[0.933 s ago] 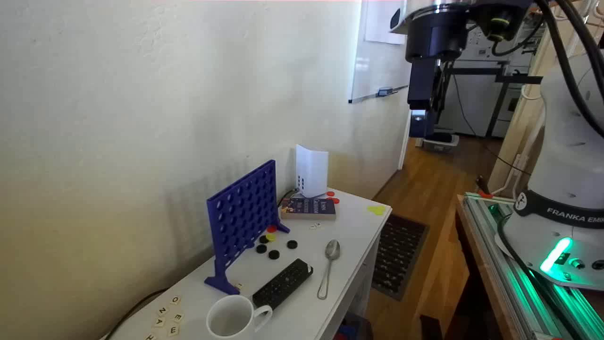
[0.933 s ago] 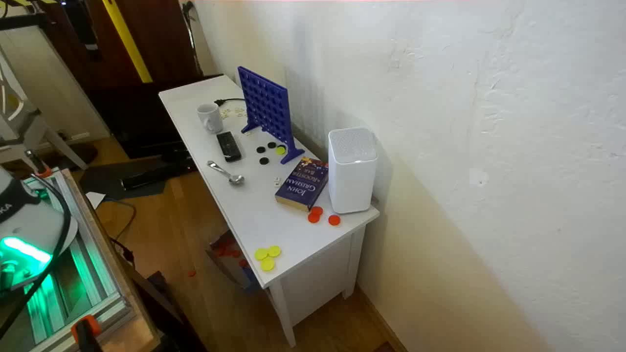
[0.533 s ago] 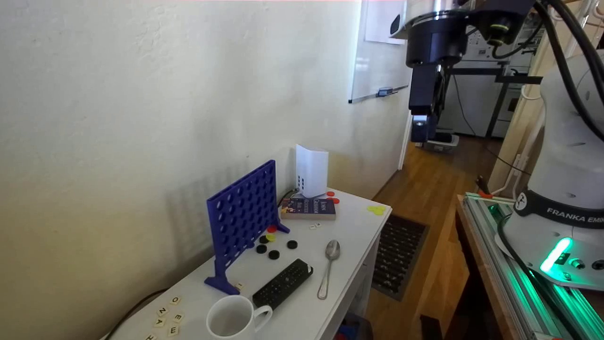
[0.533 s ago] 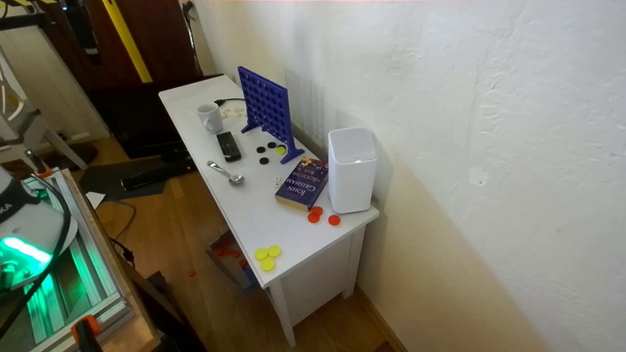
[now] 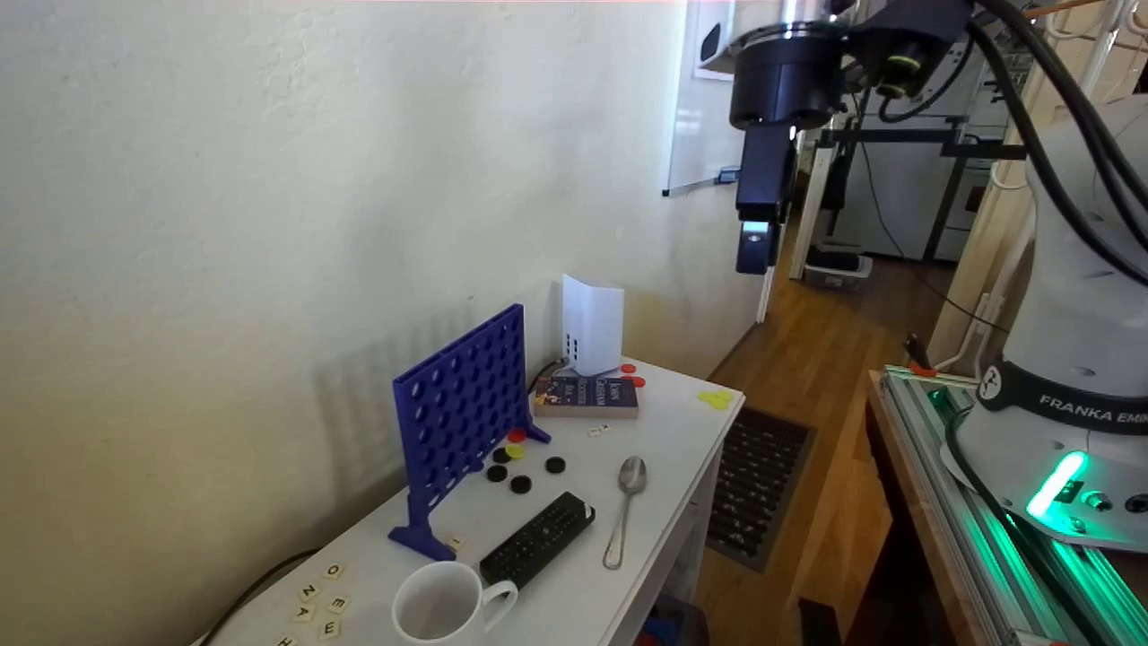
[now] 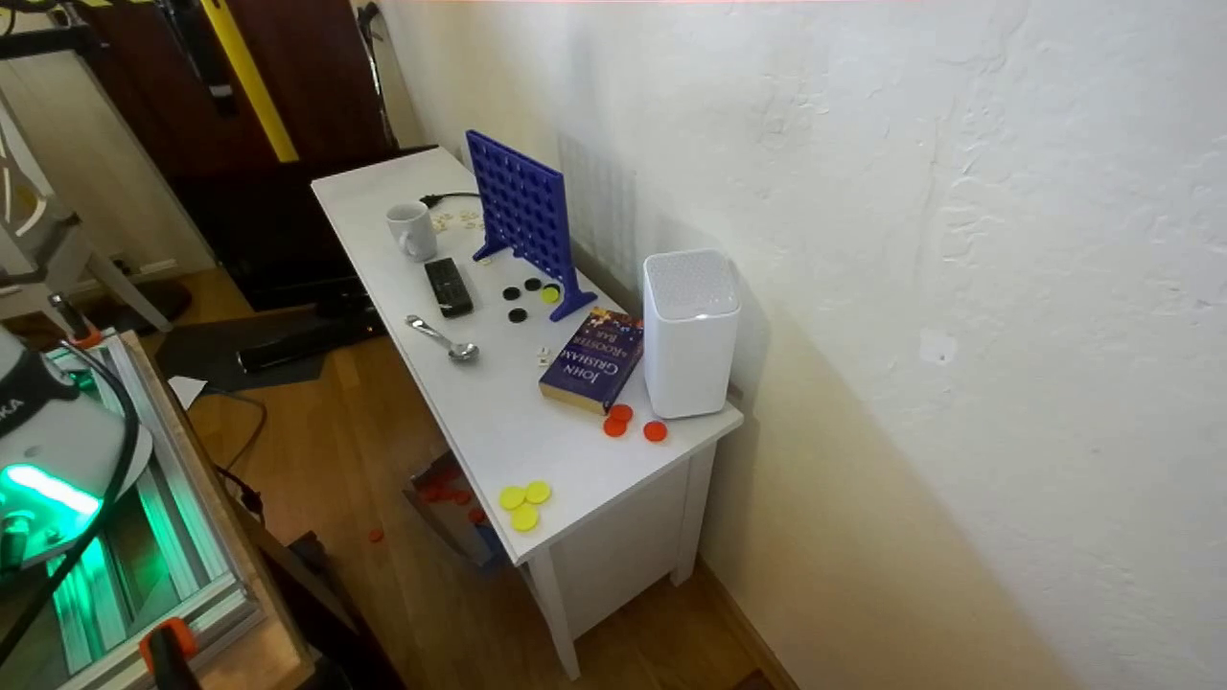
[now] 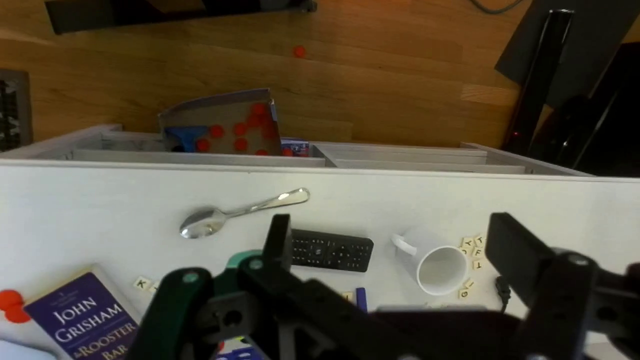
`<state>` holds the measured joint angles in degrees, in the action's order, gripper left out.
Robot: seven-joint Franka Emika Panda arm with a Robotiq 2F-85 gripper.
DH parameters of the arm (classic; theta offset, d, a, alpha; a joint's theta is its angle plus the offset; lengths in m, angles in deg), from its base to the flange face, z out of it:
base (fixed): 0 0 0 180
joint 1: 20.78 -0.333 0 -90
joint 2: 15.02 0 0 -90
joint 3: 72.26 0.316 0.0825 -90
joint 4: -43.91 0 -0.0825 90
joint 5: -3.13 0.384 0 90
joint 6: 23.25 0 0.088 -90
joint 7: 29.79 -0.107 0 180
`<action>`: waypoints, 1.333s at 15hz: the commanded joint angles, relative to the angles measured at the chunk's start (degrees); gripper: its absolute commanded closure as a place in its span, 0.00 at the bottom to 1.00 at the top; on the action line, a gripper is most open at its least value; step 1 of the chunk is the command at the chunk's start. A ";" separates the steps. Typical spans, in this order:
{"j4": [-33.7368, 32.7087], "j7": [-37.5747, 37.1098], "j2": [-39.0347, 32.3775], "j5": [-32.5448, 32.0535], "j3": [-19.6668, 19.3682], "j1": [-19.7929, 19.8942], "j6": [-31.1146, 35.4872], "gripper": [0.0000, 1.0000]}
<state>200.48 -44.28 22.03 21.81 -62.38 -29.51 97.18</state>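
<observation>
My gripper (image 7: 392, 240) is open and empty, its two black fingers (image 7: 515, 250) wide apart, high above the white table (image 7: 400, 200). In an exterior view the gripper (image 5: 756, 256) hangs pointing down, in the air and touching nothing. In the wrist view a white mug (image 7: 442, 270) and a black remote (image 7: 332, 250) show between the fingers, far below them; one finger covers an end of the remote. A silver spoon (image 7: 245, 210) lies beside the remote. A blue upright grid frame (image 5: 462, 404) stands against the wall, mostly hidden in the wrist view.
A book (image 6: 594, 359) lies against a white box-shaped device (image 6: 692, 335). Red discs (image 6: 618, 422), yellow discs (image 6: 524, 505), black discs (image 6: 518, 314) and letter tiles (image 5: 323, 601) lie on the table. An open box of red discs (image 7: 225, 125) stands below the table edge. A wall runs behind.
In an exterior view my gripper has moved left and slightly down, away from the robot base. The things on the table have not moved.
</observation>
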 commanded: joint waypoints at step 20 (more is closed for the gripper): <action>-38.48 10.09 -48.18 -22.32 7.11 -8.30 16.31 0.00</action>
<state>168.65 -34.02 -19.37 3.36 -55.45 -36.33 114.33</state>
